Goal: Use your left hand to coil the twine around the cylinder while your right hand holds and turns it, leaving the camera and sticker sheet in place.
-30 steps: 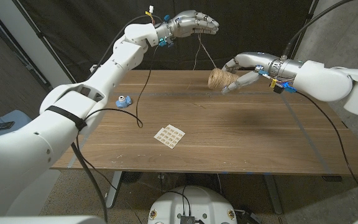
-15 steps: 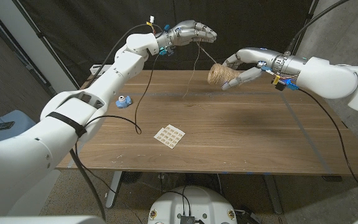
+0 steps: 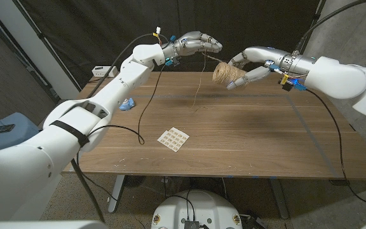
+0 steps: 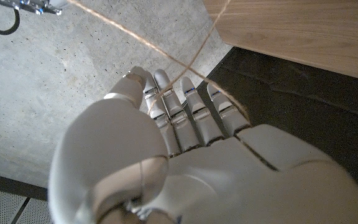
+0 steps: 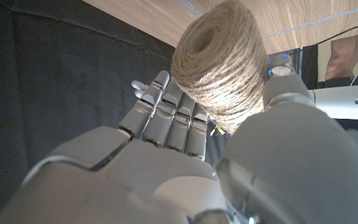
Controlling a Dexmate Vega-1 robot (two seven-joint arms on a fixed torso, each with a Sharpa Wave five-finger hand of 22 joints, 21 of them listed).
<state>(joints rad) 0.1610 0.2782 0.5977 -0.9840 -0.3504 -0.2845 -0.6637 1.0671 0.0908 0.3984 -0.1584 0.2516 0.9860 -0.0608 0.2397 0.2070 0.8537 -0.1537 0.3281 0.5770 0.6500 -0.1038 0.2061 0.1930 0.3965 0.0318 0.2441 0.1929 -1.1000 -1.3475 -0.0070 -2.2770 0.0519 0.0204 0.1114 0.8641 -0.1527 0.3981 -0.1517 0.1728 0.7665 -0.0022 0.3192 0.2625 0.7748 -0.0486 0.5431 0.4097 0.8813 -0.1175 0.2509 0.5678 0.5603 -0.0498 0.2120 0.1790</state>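
Note:
The cylinder (image 3: 221,73), wrapped thick with tan twine, is held above the table's far edge in my right hand (image 3: 251,65); the right wrist view shows the spool (image 5: 222,62) between thumb and fingers (image 5: 166,118). A taut twine strand runs from it to my left hand (image 3: 196,43), raised just left of it, and a loose end (image 3: 197,89) hangs toward the table. In the left wrist view twine (image 4: 166,59) crosses the fingers (image 4: 179,112) of the hand holding it. The sticker sheet (image 3: 173,139) lies mid-table. The blue camera (image 3: 129,104) peeks from behind my left arm.
The wooden table (image 3: 246,140) spans the head view. A black cable (image 3: 146,102) hangs from my left arm onto the table near the sticker sheet. Another cable (image 3: 326,121) trails from my right wrist across the right side. Dark curtains stand behind.
My left hand has come down toward the spool's height. My right hand has raised the spool slightly. The loose twine end now hangs lower over the table.

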